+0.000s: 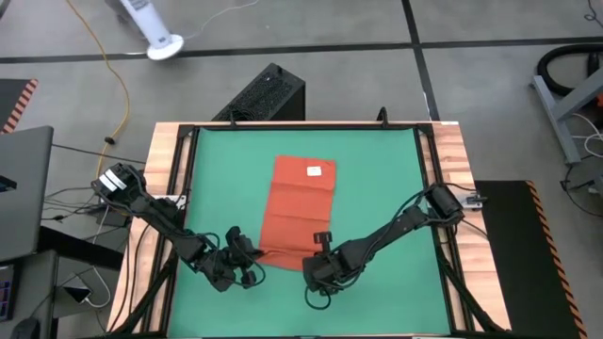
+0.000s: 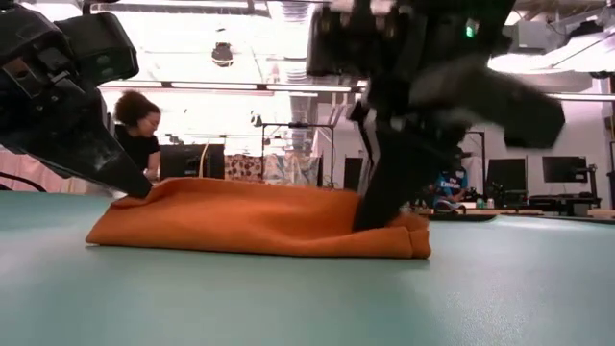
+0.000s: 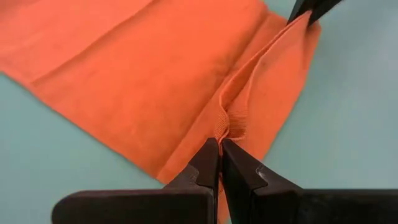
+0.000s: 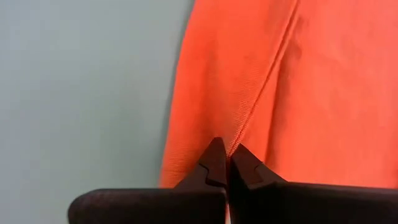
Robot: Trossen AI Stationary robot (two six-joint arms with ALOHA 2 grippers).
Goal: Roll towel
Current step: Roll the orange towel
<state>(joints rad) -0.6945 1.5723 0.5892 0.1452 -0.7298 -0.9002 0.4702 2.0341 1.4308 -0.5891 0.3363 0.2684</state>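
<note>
The orange-red towel (image 1: 300, 209) lies flat on the green mat (image 1: 386, 188), its long side running from near to far. Its white tag (image 1: 314, 170) is near the far edge. The near end is folded over into a low, thick band (image 2: 259, 226) that rests on the mat. My left gripper (image 1: 252, 258) is shut at the band's left end. My right gripper (image 1: 317, 256) is shut at its right end. In the left wrist view, the right gripper's finger (image 3: 308, 9) shows at the far end of the fold. My left gripper pinches the turned-over edge of the fold (image 3: 225, 127) between its two fingertips, at the towel's near left corner. It comes slanting down from the table's left. The cloth puckers at the tips, and the fold lies low on the towel. My right gripper pinches the fold's edge line (image 4: 239, 134) between its two fingertips, at the towel's near right corner. It slants steeply down from the table's right. The folded band (image 2: 404, 231) rests on the mat under the fingers.
A wooden table top (image 1: 170, 169) and black frame rails border the mat. There is bare mat on both sides of the towel and beyond its far edge. A black box (image 1: 268, 94) stands past the far edge. A person (image 2: 139, 130) sits in the room behind.
</note>
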